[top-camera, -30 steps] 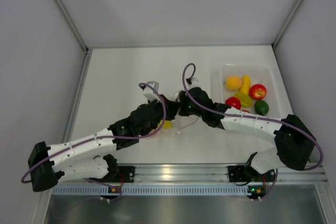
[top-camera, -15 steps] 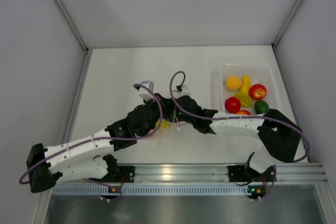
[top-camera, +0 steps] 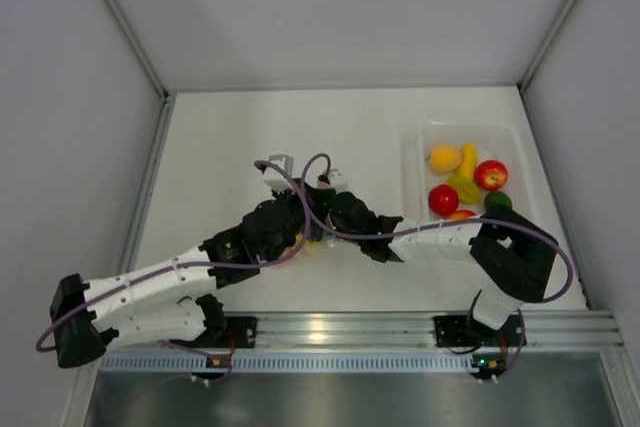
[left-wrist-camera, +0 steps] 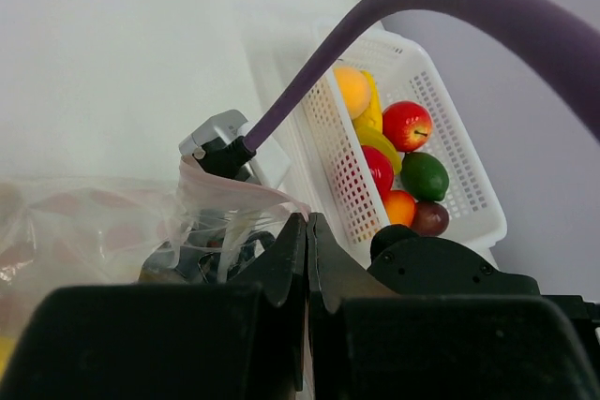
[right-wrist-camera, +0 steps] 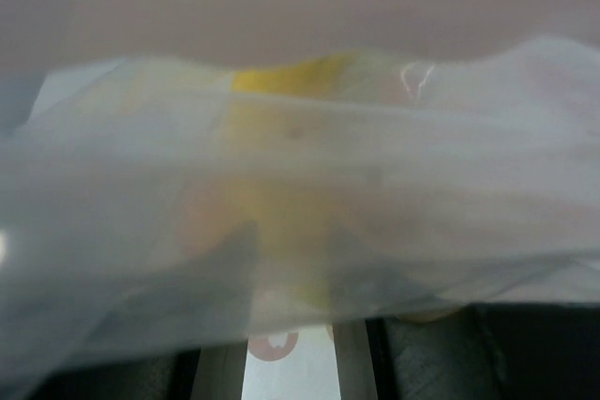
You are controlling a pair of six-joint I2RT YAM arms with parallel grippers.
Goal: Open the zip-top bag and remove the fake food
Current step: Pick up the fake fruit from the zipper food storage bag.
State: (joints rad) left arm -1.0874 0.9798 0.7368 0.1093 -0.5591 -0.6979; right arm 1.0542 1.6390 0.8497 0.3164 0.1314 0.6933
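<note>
The zip-top bag point(left-wrist-camera: 103, 217) sits near the middle of the table point(top-camera: 250, 127), caught between the two arms where their wrists meet. Its clear film is crumpled and its pink strip runs along the raised upper edge. A yellow piece point(right-wrist-camera: 281, 77) shows blurred through the film, and a bit of yellow point(top-camera: 318, 238) also peeks out beneath the arms in the top view. The left gripper point(left-wrist-camera: 307, 231) has its fingers pressed tight together, with the bag's pink edge running into their tips. The right gripper point(right-wrist-camera: 291, 325) reaches in at the bag's mouth, and film lies across its camera. Dark finger shapes show low in that view, but whether they are apart or clamped on something cannot be told. A purple cable point(left-wrist-camera: 309, 81) arcs over the right wrist. Off to the right, well apart from the bag, a white basket point(top-camera: 420, 147) holds the rest of the fake food point(top-camera: 465, 182): an orange point(top-camera: 445, 157), a red apple point(top-camera: 490, 175), a tomato point(top-camera: 443, 199), a lime point(left-wrist-camera: 424, 175) and a dark purple piece point(left-wrist-camera: 429, 219).
</note>
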